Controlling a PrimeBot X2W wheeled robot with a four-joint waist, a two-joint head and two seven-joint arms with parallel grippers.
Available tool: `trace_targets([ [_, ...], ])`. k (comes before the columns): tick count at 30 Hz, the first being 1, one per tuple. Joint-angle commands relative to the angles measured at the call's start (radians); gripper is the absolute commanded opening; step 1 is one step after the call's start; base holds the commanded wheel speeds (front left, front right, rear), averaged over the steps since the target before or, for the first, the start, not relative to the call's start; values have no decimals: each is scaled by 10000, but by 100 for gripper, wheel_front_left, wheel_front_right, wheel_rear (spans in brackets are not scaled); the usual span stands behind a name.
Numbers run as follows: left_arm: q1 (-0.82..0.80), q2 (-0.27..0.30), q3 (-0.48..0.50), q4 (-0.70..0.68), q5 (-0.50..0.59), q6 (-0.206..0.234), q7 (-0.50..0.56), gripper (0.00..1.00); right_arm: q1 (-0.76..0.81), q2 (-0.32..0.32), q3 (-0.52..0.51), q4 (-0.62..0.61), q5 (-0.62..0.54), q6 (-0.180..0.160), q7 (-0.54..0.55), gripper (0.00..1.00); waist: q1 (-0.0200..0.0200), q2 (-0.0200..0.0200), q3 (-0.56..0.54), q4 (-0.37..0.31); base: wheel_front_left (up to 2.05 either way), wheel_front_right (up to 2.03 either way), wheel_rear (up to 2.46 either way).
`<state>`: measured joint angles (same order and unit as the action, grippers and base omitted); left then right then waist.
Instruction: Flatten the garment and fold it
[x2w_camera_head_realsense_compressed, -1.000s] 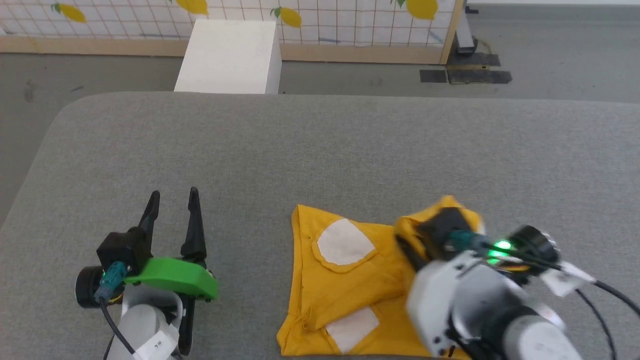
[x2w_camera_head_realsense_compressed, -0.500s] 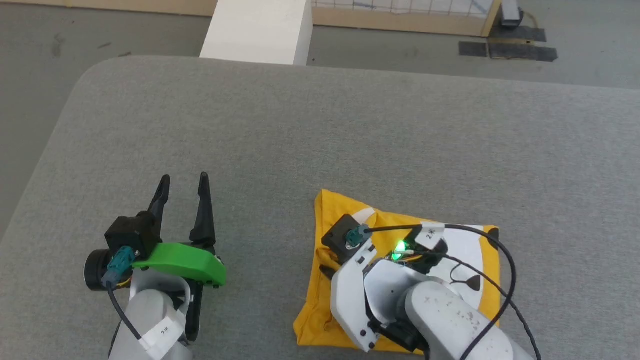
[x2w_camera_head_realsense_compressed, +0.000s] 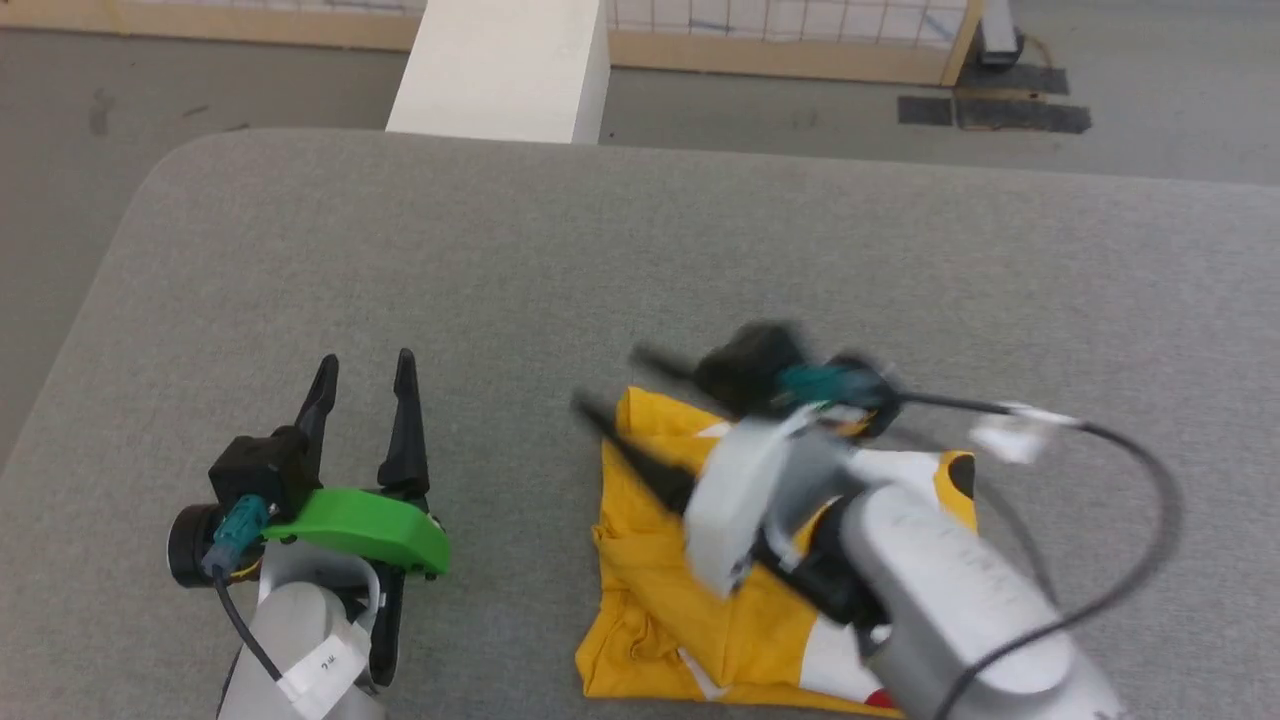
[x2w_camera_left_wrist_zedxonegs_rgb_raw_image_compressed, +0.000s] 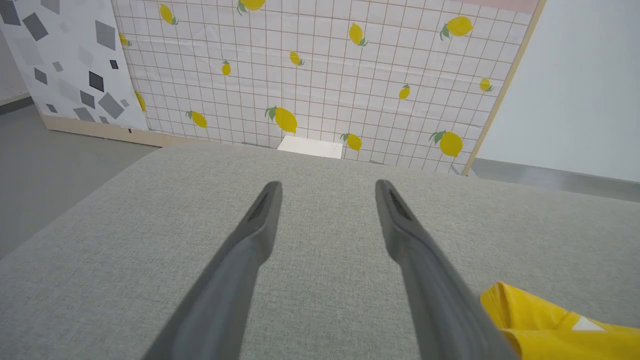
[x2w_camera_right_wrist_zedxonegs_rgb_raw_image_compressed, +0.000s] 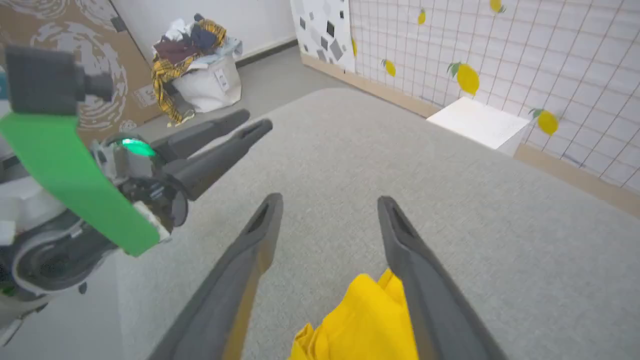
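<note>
Fold step, likely midway: garment lies folded over on the grey padded surface. Right claw open over its corner, empty; left claw open, idle. Next: grasp an edge, smooth flat

Marks on the white tag are too small to read.

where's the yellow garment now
In the head view the garment lies folded over on the grey surface, right of centre and close to the robot, beneath the right gripper and right of the left gripper.
</note>
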<state>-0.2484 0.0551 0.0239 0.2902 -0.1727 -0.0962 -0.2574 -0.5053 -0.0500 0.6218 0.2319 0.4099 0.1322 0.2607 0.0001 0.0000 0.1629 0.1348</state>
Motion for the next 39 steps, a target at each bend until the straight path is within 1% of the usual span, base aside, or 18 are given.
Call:
trace_targets([
  [1, 97, -47, 48, -3, 17, -40, -43, 100, 220, -4, -494, -374, -217, -15, -517, 100, -1, 0, -255, -224, 0, 0, 0],
  [4, 212, -47, 137, -87, 70, -50, -43, 100, 962, -4, -1991, -1391, -807, -15, -1686, 100, -1, 0, -416, -395, 0, 0, 0],
  [6, 297, -47, 192, -147, 95, -49, -43, 100, 1639, -4, -3167, -1980, -1189, -15, -2287, 100, -1, 0, -504, -491, 0, 0, 0],
  [8, 376, -48, 246, -203, 112, -51, -43, 100, 2399, -4, -4289, -2401, -1296, -15, -2705, 100, -1, 0, -580, -591, 0, 0, 0],
  [10, 447, -48, 301, -254, 127, -50, -43, 100, 3141, -4, -5295, -2528, -1213, -15, -2973, 100, -1, 0, -639, -704, 0, 0, 0],
  [12, 487, -48, 323, -304, 138, -49, -43, 100, 3787, -4, -6003, -2367, -1095, -15, -2986, 100, -1, 0, -665, -777, 0, 0, 0],
  [14, 498, -48, 316, -326, 160, -59, -43, 100, 4298, -4, -6389, -2035, -957, -15, -2840, 100, -1, 0, -679, -823, 0, 0, 0],
  [17, 495, -48, 327, -342, 179, -76, -43, 100, 4825, -3, -6486, -1475, -523, -15, -2349, 100, -1, 0, -693, -875, 0, 0, 0],
  [20, 498, -48, 357, -371, 183, -84, -44, 100, 5110, -3, -6346, -887, -15, -15, -1542, 100, -1, 0, -689, -914, 0, 0, 0],
  [24, 504, -48, 344, -386, 168, -85, -44, 100, 5158, -3, -6022, -358, 707, -15, -397, 100, -1, 0, -669, -914, 0, 0, 0],
  [27, 515, -48, 289, -368, 133, -73, -44, 100, 5064, -3, -5905, -74, 1032, -15, 196, 100, -1, 0, -676, -869, 0, 0, 0],
  [36, 559, -49, 127, -273, 49, -67, -44, 100, 4582, -3, -5759, 785, 321, -15, 2149, 100, -1, 0, -691, -645, 0, 0, 0],
  [37, 566, -49, 115, -257, 44, -70, -44, 100, 4550, -3, -5698, 818, 249, -15, 2381, 87, -1, 0, -697, -618, 0, 0, 0],
  [38, 574, -49, 110, -246, 38, -73, -44, 100, 4533, -3, -5661, 819, 235, -15, 2528, 67, -1, 0, -704, -598, 0, 0, 0],
  [39, 586, -49, 104, -233, 35, -78, -44, 100, 4512, -3, -5599, 780, 196, -15, 2657, 29, -1, 0, -717, -577, 0, 0, 0],
])
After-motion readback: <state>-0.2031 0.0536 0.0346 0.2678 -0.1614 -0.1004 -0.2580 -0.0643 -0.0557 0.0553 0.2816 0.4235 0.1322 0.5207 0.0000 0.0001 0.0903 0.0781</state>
